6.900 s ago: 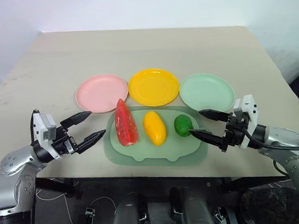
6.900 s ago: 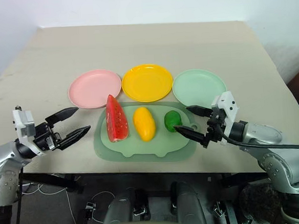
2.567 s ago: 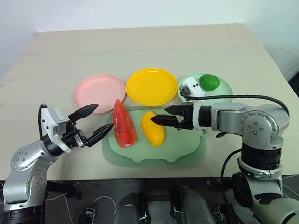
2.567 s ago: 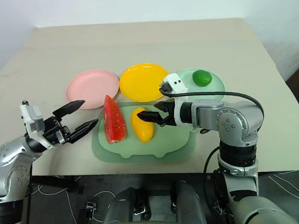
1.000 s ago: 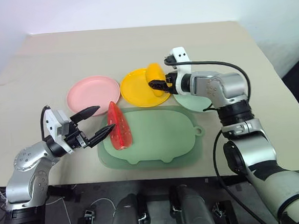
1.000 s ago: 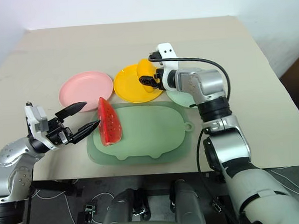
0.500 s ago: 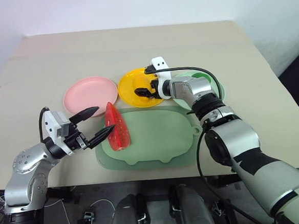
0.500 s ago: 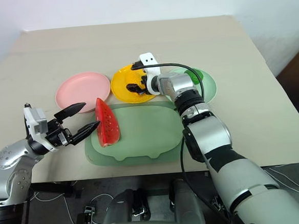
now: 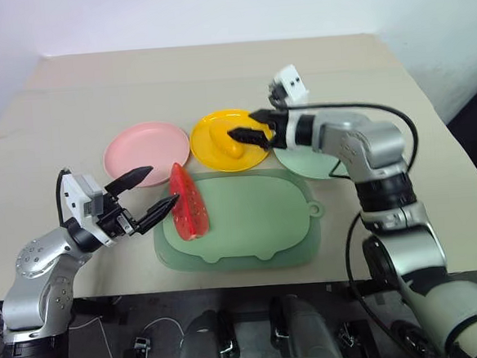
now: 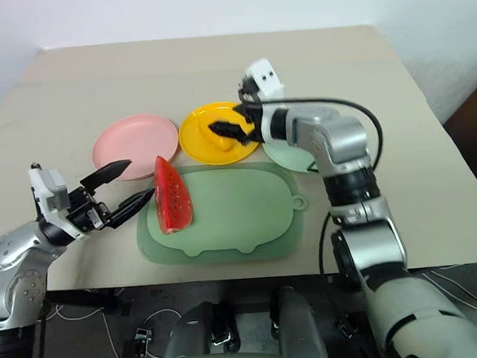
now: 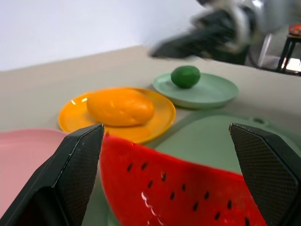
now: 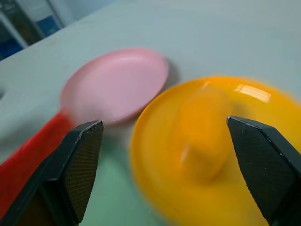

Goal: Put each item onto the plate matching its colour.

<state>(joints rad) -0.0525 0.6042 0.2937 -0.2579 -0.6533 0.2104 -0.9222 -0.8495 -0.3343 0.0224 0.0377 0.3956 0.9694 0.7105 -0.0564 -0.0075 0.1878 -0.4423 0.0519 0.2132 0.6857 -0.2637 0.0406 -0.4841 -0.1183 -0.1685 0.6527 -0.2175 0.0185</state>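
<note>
- Since a second ago, the right gripper (image 9: 247, 127) has let go of the yellow oval mango (image 9: 227, 140), which now lies on the yellow plate (image 9: 207, 149), upper centre; its fingers are spread.
- Lime (image 11: 185, 76): round, dark green, on the mint plate (image 11: 211, 95).
- Watermelon wedge (image 9: 186, 204): red, on the green mat (image 9: 258, 227), centre left.
- Left gripper (image 9: 148, 192): spread, empty, beside the wedge.

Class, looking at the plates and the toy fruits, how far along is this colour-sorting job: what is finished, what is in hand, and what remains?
Done: the mango lies on the yellow plate, and the lime sits on the mint green plate. In hand: nothing; the right gripper hangs open above the mango, and the left gripper is open beside the watermelon wedge. Left: the wedge lies on the green mat, and the pink plate is empty.
</note>
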